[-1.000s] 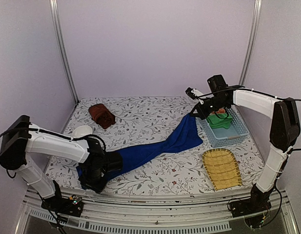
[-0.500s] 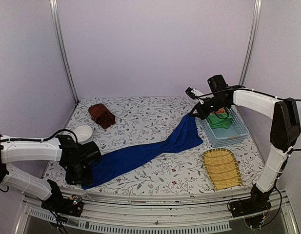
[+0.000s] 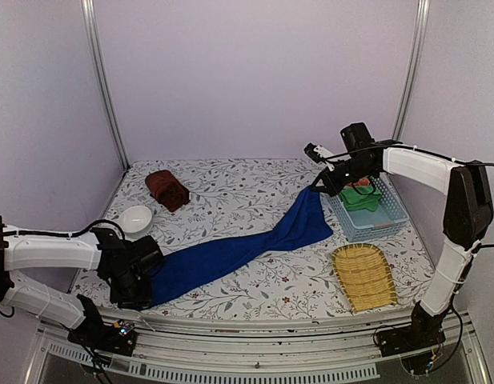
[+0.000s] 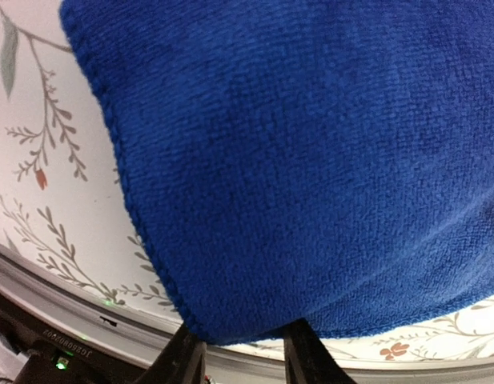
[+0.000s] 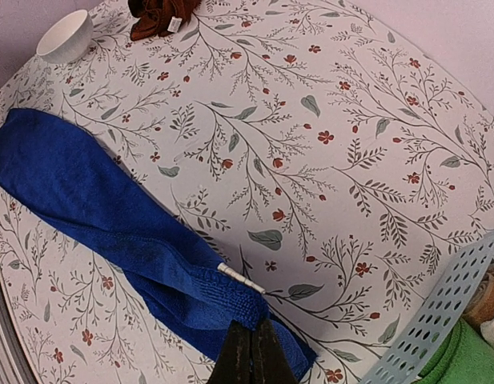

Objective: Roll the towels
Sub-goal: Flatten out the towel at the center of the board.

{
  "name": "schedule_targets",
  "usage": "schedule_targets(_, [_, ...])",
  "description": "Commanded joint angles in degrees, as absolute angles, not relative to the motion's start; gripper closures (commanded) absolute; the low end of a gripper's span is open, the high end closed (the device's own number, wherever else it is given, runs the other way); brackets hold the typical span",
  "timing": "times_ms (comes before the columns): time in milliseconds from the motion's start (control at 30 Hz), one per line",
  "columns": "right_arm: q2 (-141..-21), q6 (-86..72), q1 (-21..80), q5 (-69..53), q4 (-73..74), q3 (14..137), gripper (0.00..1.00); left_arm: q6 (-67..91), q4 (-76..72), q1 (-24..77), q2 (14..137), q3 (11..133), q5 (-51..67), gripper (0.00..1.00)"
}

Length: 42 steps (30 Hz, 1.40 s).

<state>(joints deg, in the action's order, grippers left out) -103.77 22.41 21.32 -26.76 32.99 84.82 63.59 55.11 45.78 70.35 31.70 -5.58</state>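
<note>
The royal blue towel (image 3: 230, 252) lies stretched in a long strip from the near left to the far right of the table. Its near end fills the left wrist view (image 4: 311, 160). My left gripper (image 3: 138, 280) sits at that near end, its jaws apart (image 4: 242, 340), and the towel's hem lies across the fingertips. My right gripper (image 3: 320, 186) is shut on the blue towel's far corner (image 5: 251, 332), next to a small white label. The dark reddish-brown towel (image 3: 166, 190) rests as a bundle at the far left (image 5: 158, 12).
A white bowl (image 3: 136, 218) stands beside the left arm. A pale blue basket (image 3: 375, 216) holding a green cloth (image 3: 360, 196) is right of the right gripper. A woven yellow tray (image 3: 364, 276) lies at the near right. The table's near rail (image 4: 70, 320) runs under the left gripper.
The left gripper was already open at the near end and drew back left. The end now lies flat, with the gripper back at its hem. The right arm stayed still.
</note>
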Motion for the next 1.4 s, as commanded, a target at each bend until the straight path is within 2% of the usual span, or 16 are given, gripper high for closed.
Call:
schedule_targets(0, [-102.42,21.89,21.28,-27.82,32.71,84.38,0.98,63.54,52.73,44.99,69.87,30.59,-4.53,0.68])
schedule_targets(200, [-102.44,21.80,21.29,-27.56,32.79,84.31,0.98,63.62,53.75,44.95,68.75,31.50,-4.39,1.00])
schedule_targets(300, [-102.39,21.63,21.23,-26.42,32.84,84.52,0.98,62.73,56.08,44.92,68.26,35.09,-4.76,1.00])
schedule_targets(467, [-102.00,22.20,19.37,-21.86,33.90,89.87,0.98,58.43,64.02,43.54,66.73,48.37,-9.17,1.00])
schedule_targets(633, [-105.43,23.52,15.98,-18.85,37.20,102.29,0.98,51.29,66.80,33.82,62.50,61.01,-14.15,1.00])
schedule_targets(767, [-107.26,21.78,13.27,-20.43,39.14,109.56,0.98,47.74,65.86,27.47,59.16,66.28,-16.72,1.00])
schedule_targets(967, [-105.31,20.94,13.19,-23.96,40.63,107.66,0.98,44.99,62.70,24.99,57.13,62.29,-12.22,1.00])
schedule_targets(1167, [-98.42,22.45,13.39,-31.40,39.37,96.53,0.98,44.65,57.23,25.03,52.55,53.29,0.75,1.00])
schedule_targets(1367, [-96.31,25.57,15.59,-31.78,38.36,85.84,0.98,46.70,49.81,25.07,52.23,39.51,16.29,1.00])
